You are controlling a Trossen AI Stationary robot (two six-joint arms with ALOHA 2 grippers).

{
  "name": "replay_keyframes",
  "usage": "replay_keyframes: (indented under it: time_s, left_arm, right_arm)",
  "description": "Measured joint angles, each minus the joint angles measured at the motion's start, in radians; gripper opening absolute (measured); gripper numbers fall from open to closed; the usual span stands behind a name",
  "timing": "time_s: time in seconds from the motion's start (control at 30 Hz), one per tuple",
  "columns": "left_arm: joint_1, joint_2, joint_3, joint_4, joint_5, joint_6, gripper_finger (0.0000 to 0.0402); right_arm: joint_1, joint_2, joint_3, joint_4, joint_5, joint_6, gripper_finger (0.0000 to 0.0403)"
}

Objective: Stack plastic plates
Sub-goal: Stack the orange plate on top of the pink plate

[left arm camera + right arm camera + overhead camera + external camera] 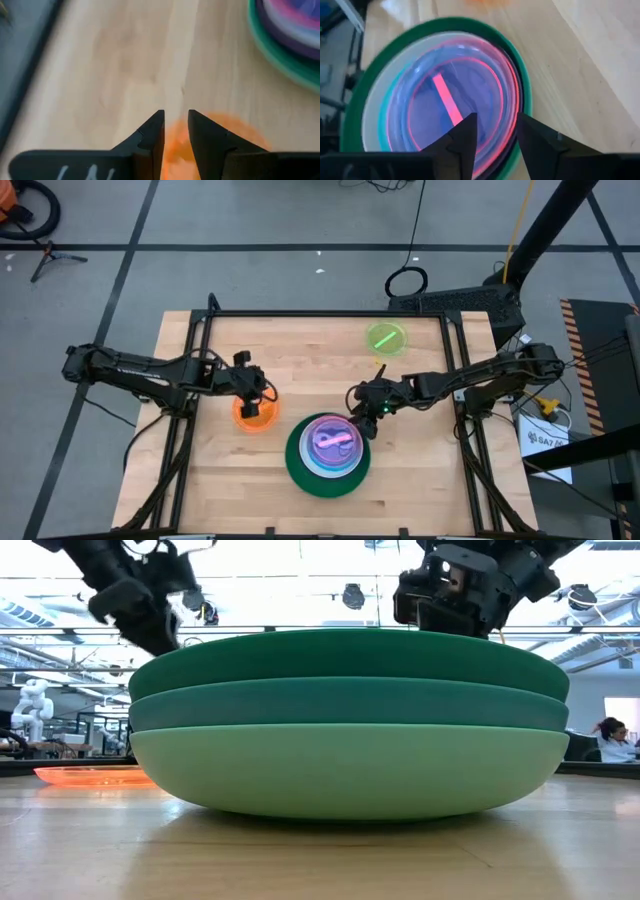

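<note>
Light wood tabletop (200, 480) on a grey floor with black tape lines. Stack of plates (328, 455) sits at the near centre: dark green plate (296, 470) widest in the overhead view, smaller ones nested inside, pink plate (334, 442) topmost over a blue one. Low view shows three big rims, dark green over teal over mint. Orange plate (254, 415) lies flat left of the stack, apart from it. Lime plate (386, 338) lies at the far end, slightly right of centre, well apart. Left hand (256, 396) hangs over the orange plate's far edge, fingers slightly parted, holding nothing. Right hand (362, 412) is over the stack's far right rim, fingers spread, empty.
</note>
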Motion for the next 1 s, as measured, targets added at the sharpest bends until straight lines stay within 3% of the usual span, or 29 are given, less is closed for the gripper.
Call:
replay_keyframes:
  time_s: [0.17, 0.33, 0.4, 0.53, 0.6, 0.83, 1.0]
  left_arm:
    - [0.03, 0.047, 0.0, -0.116, 0.038, -0.184, 0.0064]
    - [0.061, 0.134, 0.0, -0.182, 0.109, -0.236, 0.0036]
    - [0.086, 0.178, 0.0, -0.173, 0.148, -0.188, 0.0026]
    - [0.111, 0.255, 0.0, -0.136, 0.261, 0.079, 0.0007]
    - [0.119, 0.273, 0.0, -0.098, 0.266, 0.144, 0.0006]
    - [0.17, 0.289, 0.0, -0.08, 0.248, 0.243, 0.0027]
    - [0.215, 0.298, 0.0, -0.095, 0.248, 0.275, 0.0064]
  right_arm:
    - [0.0, -0.034, 0.0, -0.084, -0.001, -0.084, 0.0132]
    - [-0.002, -0.095, 0.0, -0.148, 0.001, -0.177, 0.0132]
    - [-0.006, -0.12, 0.0, -0.155, 0.006, -0.232, 0.0132]
    - [-0.027, -0.158, 0.0, -0.154, 0.007, -0.314, 0.0132]
    - [-0.039, -0.171, 0.0, -0.152, 0.009, -0.341, 0.0132]
    - [-0.075, -0.18, 0.0, -0.153, 0.008, -0.368, 0.0132]
    - [-0.075, -0.175, 0.0, -0.154, 0.006, -0.367, 0.0132]
